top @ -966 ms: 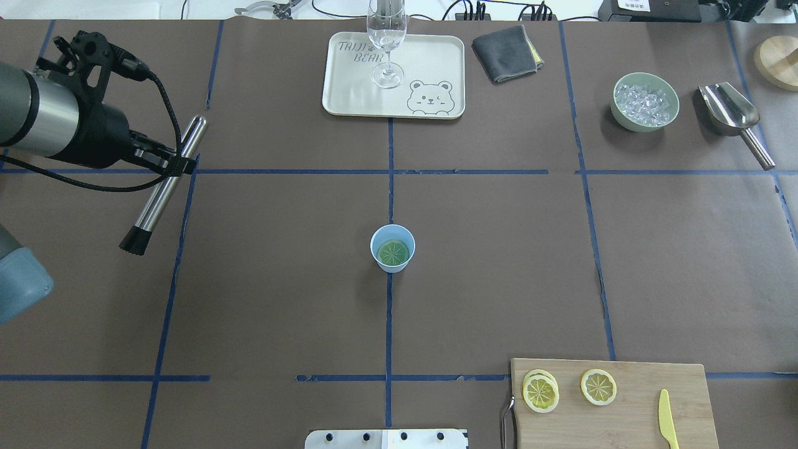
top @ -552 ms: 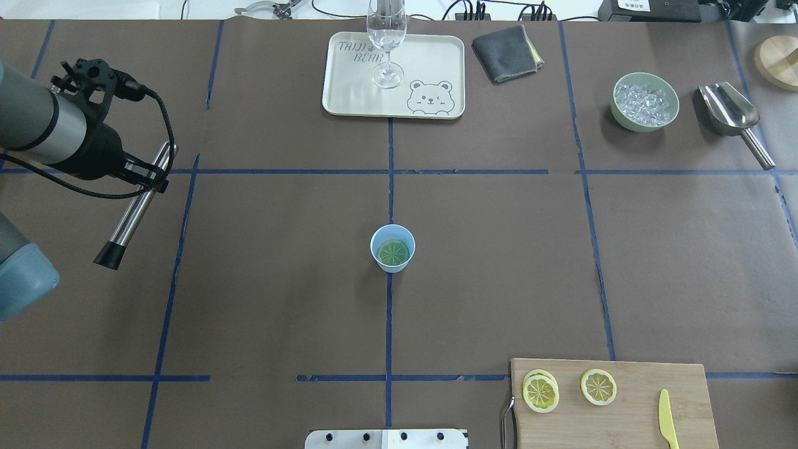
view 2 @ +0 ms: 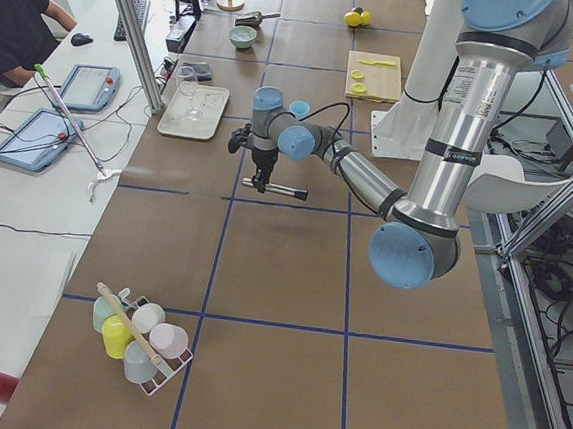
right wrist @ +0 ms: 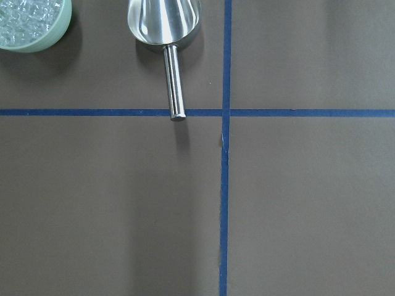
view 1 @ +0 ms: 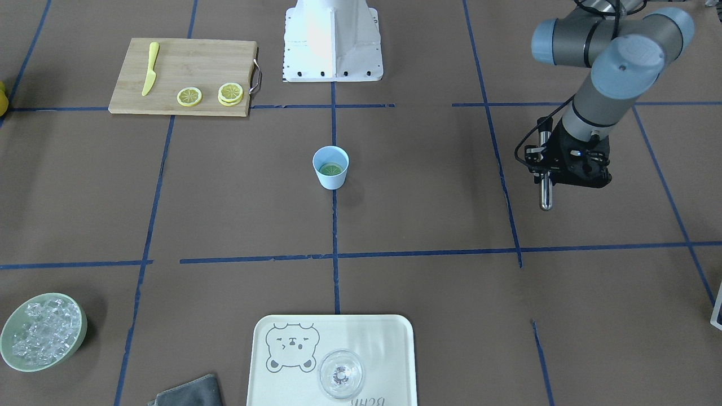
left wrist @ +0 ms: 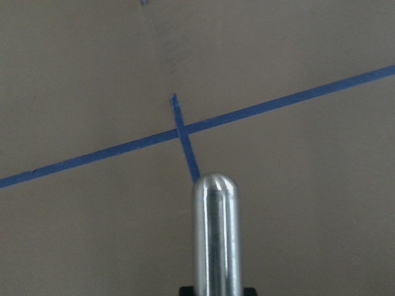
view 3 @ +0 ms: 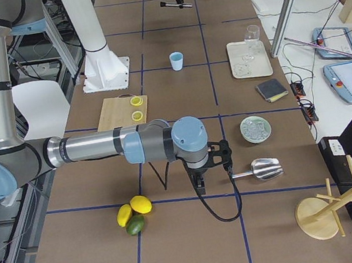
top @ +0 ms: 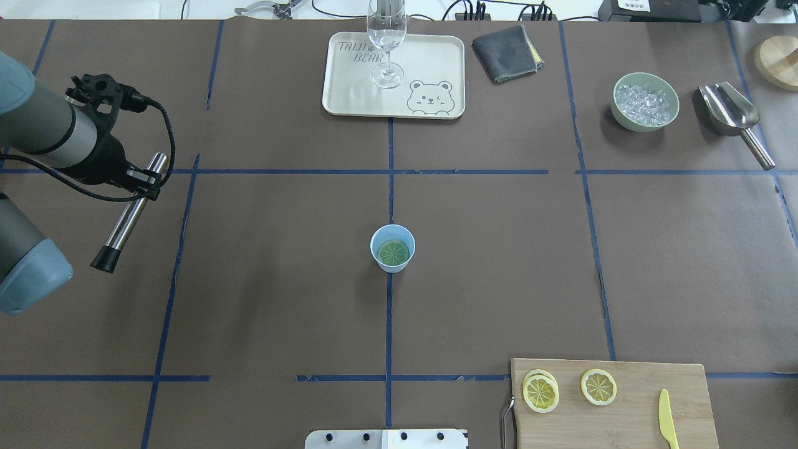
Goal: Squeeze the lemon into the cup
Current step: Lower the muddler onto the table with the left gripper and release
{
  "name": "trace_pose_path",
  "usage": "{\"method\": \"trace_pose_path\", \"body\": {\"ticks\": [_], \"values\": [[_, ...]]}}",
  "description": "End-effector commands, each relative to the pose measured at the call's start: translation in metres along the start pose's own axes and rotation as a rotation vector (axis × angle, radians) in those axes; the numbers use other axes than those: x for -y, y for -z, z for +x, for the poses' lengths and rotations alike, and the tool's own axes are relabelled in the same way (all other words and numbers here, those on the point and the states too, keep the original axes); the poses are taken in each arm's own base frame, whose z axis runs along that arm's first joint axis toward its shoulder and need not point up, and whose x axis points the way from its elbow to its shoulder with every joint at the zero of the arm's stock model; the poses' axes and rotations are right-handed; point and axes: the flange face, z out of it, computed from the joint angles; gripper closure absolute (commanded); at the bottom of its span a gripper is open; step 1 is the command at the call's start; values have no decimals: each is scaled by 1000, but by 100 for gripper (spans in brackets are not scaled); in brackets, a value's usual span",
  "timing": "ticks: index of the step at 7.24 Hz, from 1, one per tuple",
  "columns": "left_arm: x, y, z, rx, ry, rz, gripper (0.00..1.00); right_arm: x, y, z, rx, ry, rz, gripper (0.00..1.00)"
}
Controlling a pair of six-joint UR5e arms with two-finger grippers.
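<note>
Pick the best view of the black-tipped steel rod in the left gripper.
Overhead exterior: the steel rod shows full length, black tip included, in the left gripper. Front-facing foreshortens it; left wrist shows only its rounded end; side views: tiny.

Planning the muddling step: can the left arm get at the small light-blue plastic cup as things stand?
Probably yes. The left gripper, shut on a steel muddler, hangs over the brown table; nothing stands between it and the cup, whose mouth is open above a lemon slice.
</note>
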Motion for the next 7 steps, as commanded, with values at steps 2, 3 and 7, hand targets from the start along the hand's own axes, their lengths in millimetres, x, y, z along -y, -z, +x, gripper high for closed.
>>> {"method": "trace_pose_path", "body": {"ticks": [2, 3, 7], "values": [[-1, -39, -25, 49, 182, -62, 100, 1, 6, -7, 0, 12, 11, 0], [-1, -47, -25, 56, 207, -72, 100, 2, 6, -8, 0, 16, 11, 0], [13, -68, -8, 28, 166, -58, 100, 2, 4, -8, -1, 17, 8, 0]]}}
